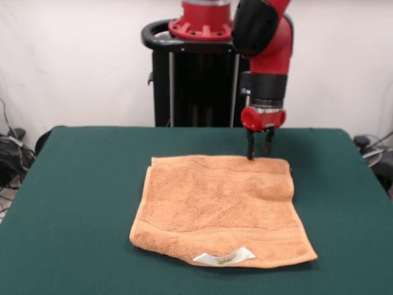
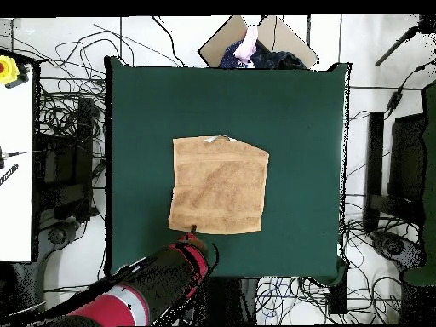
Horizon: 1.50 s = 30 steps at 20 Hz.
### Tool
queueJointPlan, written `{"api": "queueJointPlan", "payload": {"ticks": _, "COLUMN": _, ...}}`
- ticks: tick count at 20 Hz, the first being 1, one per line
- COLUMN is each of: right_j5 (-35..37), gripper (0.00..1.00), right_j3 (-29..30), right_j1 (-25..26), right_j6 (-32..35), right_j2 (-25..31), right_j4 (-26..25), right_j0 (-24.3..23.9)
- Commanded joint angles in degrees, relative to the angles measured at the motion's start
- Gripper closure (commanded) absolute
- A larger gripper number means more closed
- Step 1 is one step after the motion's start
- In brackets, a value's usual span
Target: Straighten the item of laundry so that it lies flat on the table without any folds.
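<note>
The orange-tan terry towel (image 1: 220,209) lies spread near the middle of the dark green table (image 1: 80,203), with a woven band and a white label (image 1: 225,257) along its near edge. A fold shows at its far right corner, in the front view. My gripper (image 1: 259,152) hangs over the towel's far edge, fingertips at or just above the cloth, the two fingers a small gap apart and holding nothing. In the overhead view the towel (image 2: 219,186) lies mid-table and the gripper (image 2: 192,230) is at its bottom left corner.
The robot's black pedestal (image 1: 196,86) stands behind the table's far edge. Cables and equipment (image 2: 60,162) lie on the floor around the table. A cardboard box with pieces of cloth (image 2: 248,43) shows beyond the table's top edge in the overhead view.
</note>
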Motion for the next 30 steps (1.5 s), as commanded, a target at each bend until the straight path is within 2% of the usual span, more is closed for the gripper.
{"api": "queueJointPlan", "payload": {"ticks": 1, "right_j5": 4.5, "gripper": 0.0, "right_j3": -13.0, "right_j1": 4.1, "right_j6": -3.4, "right_j2": 6.4, "right_j4": -6.4, "right_j0": 0.1}}
{"api": "queueJointPlan", "payload": {"ticks": 7, "right_j5": 4.4, "gripper": 0.0, "right_j3": -16.6, "right_j1": 7.4, "right_j6": -3.7, "right_j2": 3.0, "right_j4": -7.1, "right_j0": 0.9}}
{"api": "queueJointPlan", "payload": {"ticks": 11, "right_j5": 3.6, "gripper": 0.0, "right_j3": -17.0, "right_j1": 10.2, "right_j6": -1.2, "right_j2": -1.3, "right_j4": -0.2, "right_j0": 2.0}}
{"api": "queueJointPlan", "payload": {"ticks": 15, "right_j5": 4.6, "gripper": 0.0, "right_j3": -16.2, "right_j1": 10.1, "right_j6": 1.1, "right_j2": -2.8, "right_j4": 2.9, "right_j0": 2.1}}
{"api": "queueJointPlan", "payload": {"ticks": 19, "right_j5": 2.5, "gripper": 0.0, "right_j3": -15.3, "right_j1": 12.0, "right_j6": 1.9, "right_j2": -6.2, "right_j4": 8.7, "right_j0": 4.1}}
{"api": "queueJointPlan", "payload": {"ticks": 20, "right_j5": 2.1, "gripper": 1.0, "right_j3": -15.2, "right_j1": 12.3, "right_j6": 1.7, "right_j2": -6.7, "right_j4": 9.6, "right_j0": 4.4}}
{"api": "queueJointPlan", "payload": {"ticks": 30, "right_j5": 1.5, "gripper": 1.0, "right_j3": -14.3, "right_j1": 12.7, "right_j6": 2.6, "right_j2": -6.8, "right_j4": 11.7, "right_j0": 4.3}}
